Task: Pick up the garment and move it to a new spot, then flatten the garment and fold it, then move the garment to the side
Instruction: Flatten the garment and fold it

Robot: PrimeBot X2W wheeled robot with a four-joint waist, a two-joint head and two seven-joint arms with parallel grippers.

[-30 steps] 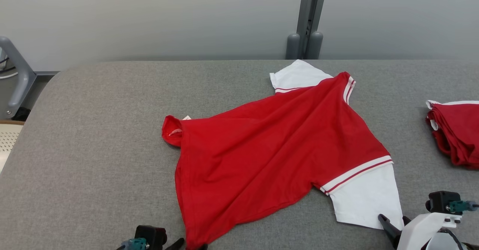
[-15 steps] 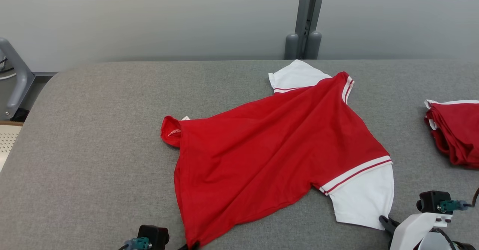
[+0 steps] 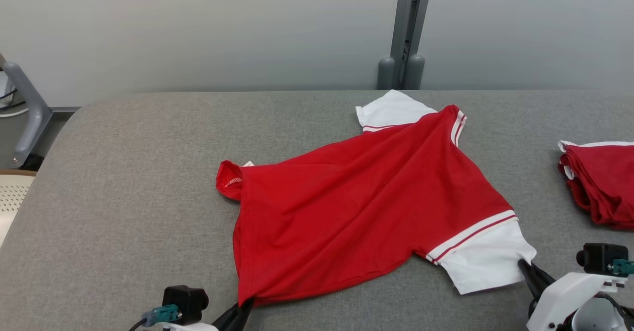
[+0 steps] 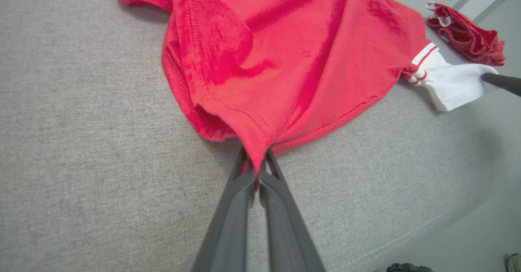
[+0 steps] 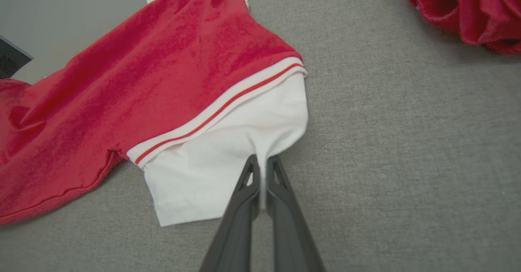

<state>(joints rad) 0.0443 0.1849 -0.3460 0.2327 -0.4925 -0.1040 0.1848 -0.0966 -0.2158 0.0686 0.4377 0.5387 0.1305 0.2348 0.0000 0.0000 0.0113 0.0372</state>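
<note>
The garment (image 3: 356,207) is a red shirt with white sleeves, spread across the grey padded table (image 3: 124,172). My left gripper (image 3: 243,305) is shut on the red hem corner nearest me; in the left wrist view the garment (image 4: 276,60) is pinched between the left gripper's (image 4: 256,164) closed fingers and lifted into a small tent. My right gripper (image 3: 524,265) is shut on the edge of the near white sleeve (image 3: 488,264); in the right wrist view the right gripper (image 5: 262,162) clamps a pulled-up fold of the white sleeve (image 5: 228,158). The far sleeve (image 3: 389,110) lies flat.
A second red garment (image 3: 597,182) lies bunched at the table's right edge, also in the right wrist view as a red bunch (image 5: 468,7). A grey post (image 3: 403,28) stands behind the table, and a grey rail (image 3: 25,113) at the far left.
Both grippers closed on the garment, left on the hem corner, right on the white sleeve edge. The near edge has lifted and drawn a little away from me. The head camera tilted slightly.
</note>
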